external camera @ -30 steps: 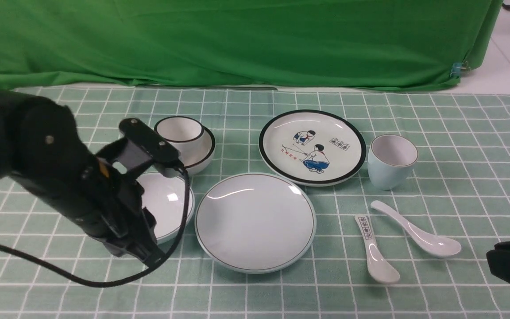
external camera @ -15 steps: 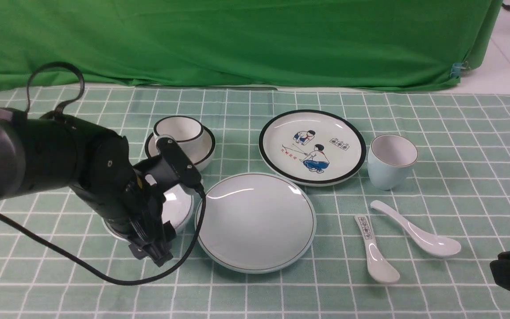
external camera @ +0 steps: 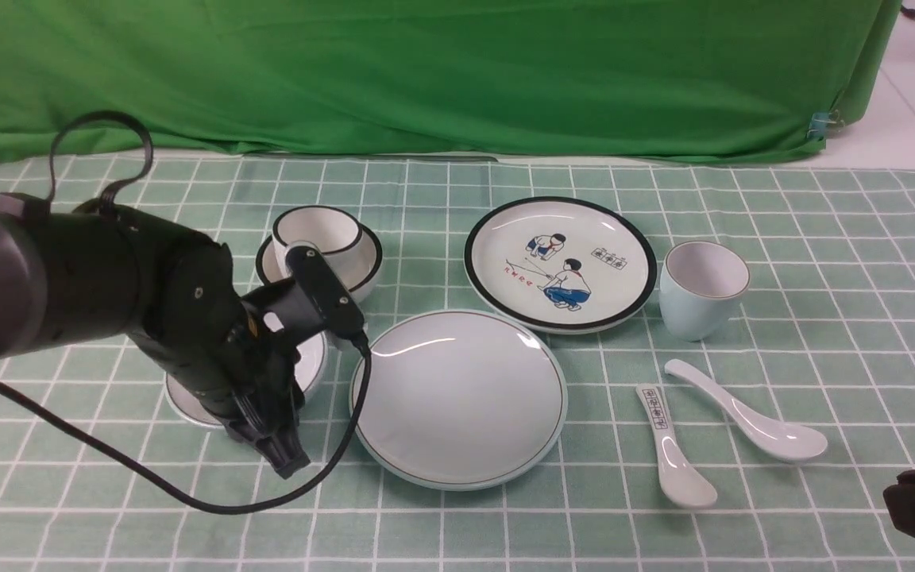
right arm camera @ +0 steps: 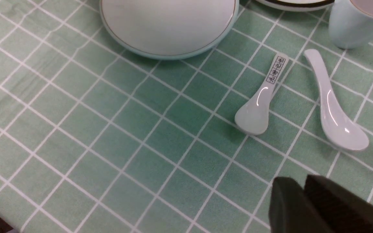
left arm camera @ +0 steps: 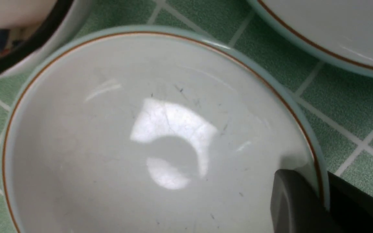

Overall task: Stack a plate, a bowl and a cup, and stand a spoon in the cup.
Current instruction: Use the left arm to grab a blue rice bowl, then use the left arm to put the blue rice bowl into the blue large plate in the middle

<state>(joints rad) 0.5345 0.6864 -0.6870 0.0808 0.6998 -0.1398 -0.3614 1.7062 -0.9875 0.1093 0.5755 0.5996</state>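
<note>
The pale bowl fills the left wrist view, and my left gripper is shut on its rim, one finger inside and one outside. In the front view the bowl shows partly behind the left gripper, just left of the plain plate. The pale blue cup stands upright at the right. The plain white spoon lies in front of it. My right gripper hovers shut and empty over the cloth, near the spoon.
A black-rimmed picture plate lies behind the plain plate. A white black-rimmed cup sits in a black-rimmed bowl behind the left arm. A spoon with printed characters lies beside the plain one. The left arm's cable trails across the cloth.
My left arm has come down over the bowl and its jaws have closed on the rim. The bowl has shifted slightly left. The right arm has barely moved.
</note>
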